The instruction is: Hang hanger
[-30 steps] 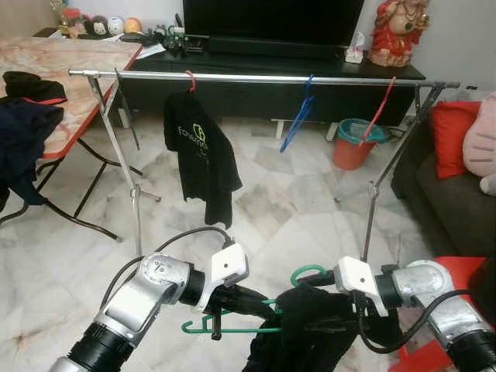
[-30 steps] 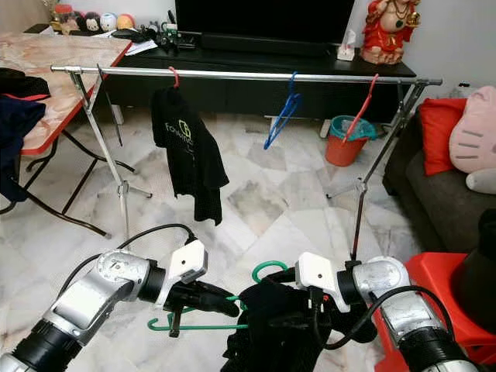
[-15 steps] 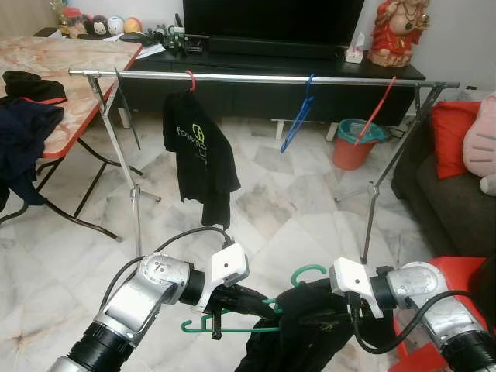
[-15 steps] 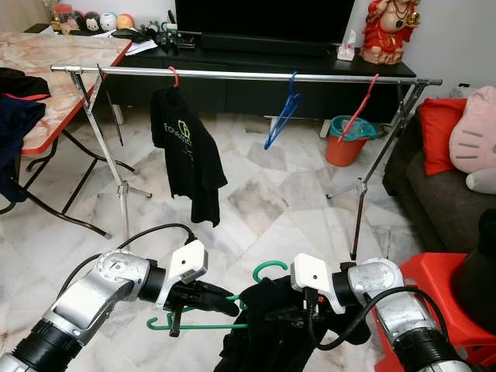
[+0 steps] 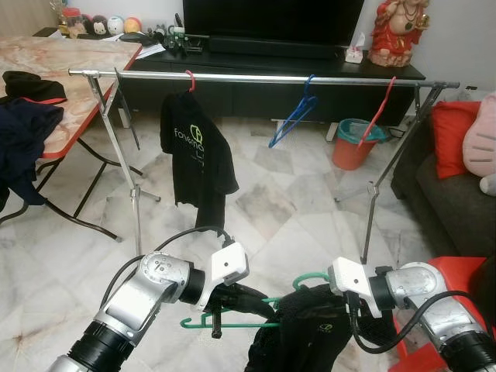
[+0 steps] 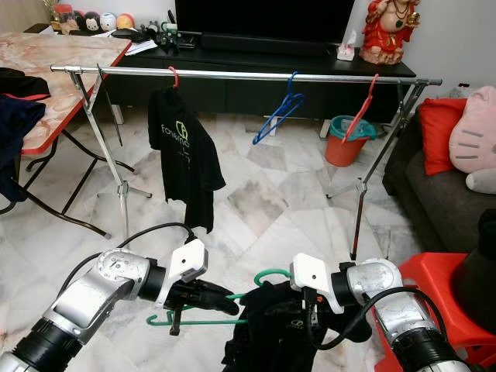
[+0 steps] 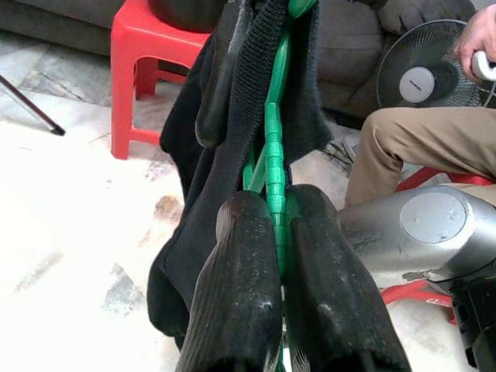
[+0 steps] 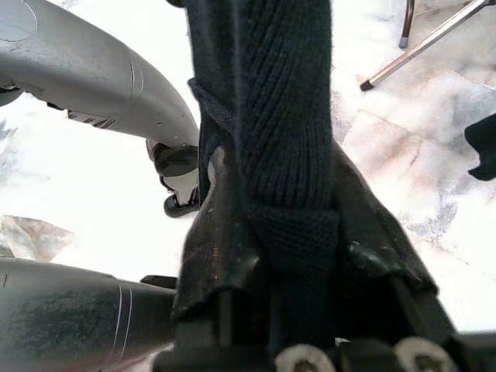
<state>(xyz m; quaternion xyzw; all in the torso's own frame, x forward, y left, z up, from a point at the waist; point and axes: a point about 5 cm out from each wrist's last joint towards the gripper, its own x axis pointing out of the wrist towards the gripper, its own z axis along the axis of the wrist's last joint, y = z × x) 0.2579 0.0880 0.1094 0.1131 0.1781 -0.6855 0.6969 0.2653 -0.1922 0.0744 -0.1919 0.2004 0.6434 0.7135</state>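
Low in front of me I hold a green hanger [image 5: 232, 325] carrying a black garment [image 5: 310, 341]. My left gripper [image 7: 277, 232] is shut on the hanger's green bar, beside the cloth. My right gripper [image 8: 291, 232] is shut on a thick fold of the black garment near the hanger's hook [image 5: 310, 277]. Ahead stands a silver clothes rail [image 5: 263, 78]. On it hang a black T-shirt [image 5: 195, 147] on a red hanger, an empty blue hanger [image 5: 291, 124] and an empty red hanger [image 5: 377, 112].
A folding table [image 5: 77, 66] with dark clothes stands at the left. A black TV cabinet [image 5: 256, 93] runs behind the rail, with a bucket [image 5: 353, 143] near its right leg. A sofa [image 5: 449, 194] and a red stool [image 5: 457, 271] are on my right. A person's knee [image 7: 418, 139] and a fan [image 7: 418, 77] are close by.
The black garment has shifted and turned a little on the green hanger, and a small logo now shows. On the rail the blue hanger and the black T-shirt have swung left.
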